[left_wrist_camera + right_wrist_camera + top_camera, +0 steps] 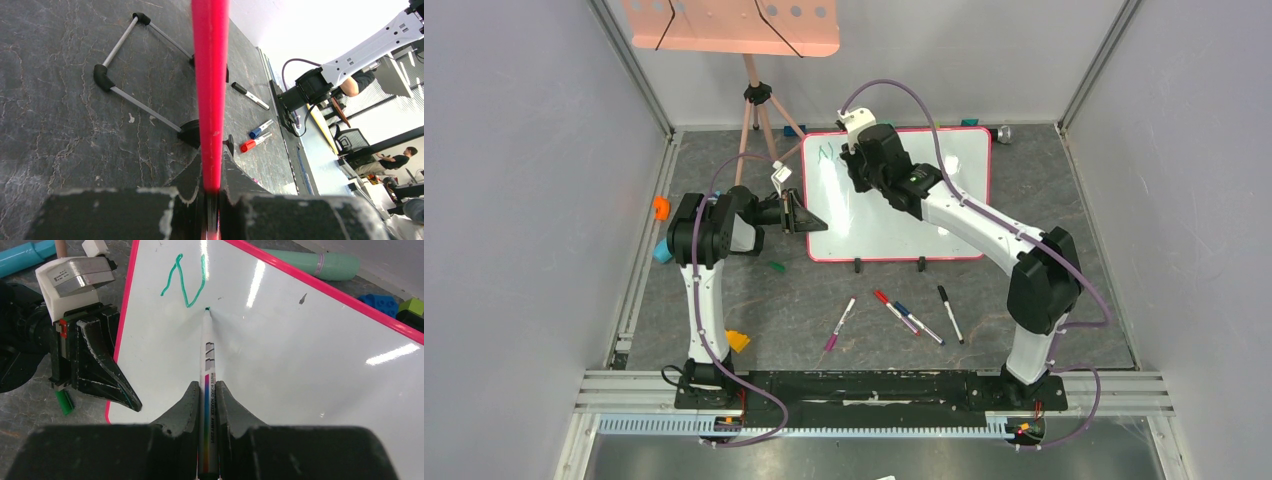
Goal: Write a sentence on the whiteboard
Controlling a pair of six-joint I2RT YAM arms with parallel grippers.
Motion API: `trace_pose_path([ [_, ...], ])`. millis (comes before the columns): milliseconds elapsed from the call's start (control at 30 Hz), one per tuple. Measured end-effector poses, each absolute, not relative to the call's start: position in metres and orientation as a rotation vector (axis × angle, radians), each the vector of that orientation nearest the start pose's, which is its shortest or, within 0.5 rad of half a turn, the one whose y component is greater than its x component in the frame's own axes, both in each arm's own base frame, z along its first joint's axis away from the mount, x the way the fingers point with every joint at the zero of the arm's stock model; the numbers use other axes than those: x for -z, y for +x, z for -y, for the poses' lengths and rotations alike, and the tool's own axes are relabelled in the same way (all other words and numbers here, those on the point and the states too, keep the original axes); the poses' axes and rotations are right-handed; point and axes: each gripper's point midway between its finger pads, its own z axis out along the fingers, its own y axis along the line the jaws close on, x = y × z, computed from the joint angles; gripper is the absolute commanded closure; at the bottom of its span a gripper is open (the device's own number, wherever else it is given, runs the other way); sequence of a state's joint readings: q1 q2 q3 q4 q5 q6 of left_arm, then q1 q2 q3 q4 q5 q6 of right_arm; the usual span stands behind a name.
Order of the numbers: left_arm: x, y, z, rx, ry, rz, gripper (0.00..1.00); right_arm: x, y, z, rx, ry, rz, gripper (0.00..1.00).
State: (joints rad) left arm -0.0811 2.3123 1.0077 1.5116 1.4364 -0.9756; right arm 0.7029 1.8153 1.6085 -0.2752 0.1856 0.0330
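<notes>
The whiteboard (869,225) stands tilted on the grey table, its pink-red frame showing in the left wrist view (210,75). A green "N" (826,152) is the only writing, at its top left (184,282). My right gripper (861,160) is shut on a white whiteboard marker (206,355), and the marker's green tip touches the board (300,365) just below the N's right stroke. My left gripper (799,213) is shut on the board's left frame edge; its fingers (230,165) pinch the red frame. It also shows in the right wrist view (100,365).
Several markers (894,310) lie in front of the board, and a green cap (776,266) lies near its left corner. A salmon tray on a tripod (729,25) stands at the back left. Small orange (661,207) and blue (662,251) objects sit by the left wall.
</notes>
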Motion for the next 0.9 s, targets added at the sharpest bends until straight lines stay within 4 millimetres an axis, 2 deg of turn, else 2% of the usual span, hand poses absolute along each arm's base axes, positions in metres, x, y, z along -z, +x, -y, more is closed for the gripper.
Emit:
trace_pose_path([
  [900,-0.0778,0.3721,0.2094,1.737,0.676,-1.727,0.98,-0.2254,0.4314,-0.3169,-0.225,-0.544,-1.984,1.0],
])
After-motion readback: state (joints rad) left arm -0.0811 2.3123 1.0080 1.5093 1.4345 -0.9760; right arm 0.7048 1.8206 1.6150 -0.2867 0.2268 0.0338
